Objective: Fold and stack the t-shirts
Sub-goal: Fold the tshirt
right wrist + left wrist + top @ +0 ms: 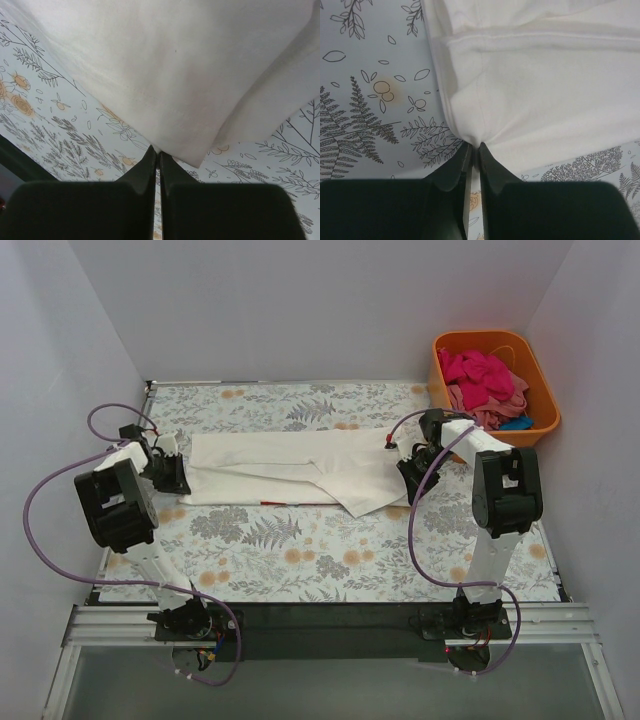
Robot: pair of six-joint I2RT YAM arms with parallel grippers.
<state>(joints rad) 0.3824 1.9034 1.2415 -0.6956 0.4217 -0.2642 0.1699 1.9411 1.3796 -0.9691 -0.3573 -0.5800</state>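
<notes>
White t-shirt (290,465): partly folded on the tabletop (300,550), long axis left to right, spanning between both arms.
Left fingers (468,152): clamped together on its left edge.
Right fingers (151,156): clamped on its right corner.
Reach: judged even, each arm at its own end.
Other t-shirts (480,375): heaped in orange tub (440,370), far right.

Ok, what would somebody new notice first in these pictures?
The white t-shirt stretched long across the middle of the floral table, pinched at its left end by the left claw and at its right end by the right claw, both shut on the cloth. Next, the bright orange tub at the far right corner, heaped with crumpled magenta and pink shirts.
</notes>
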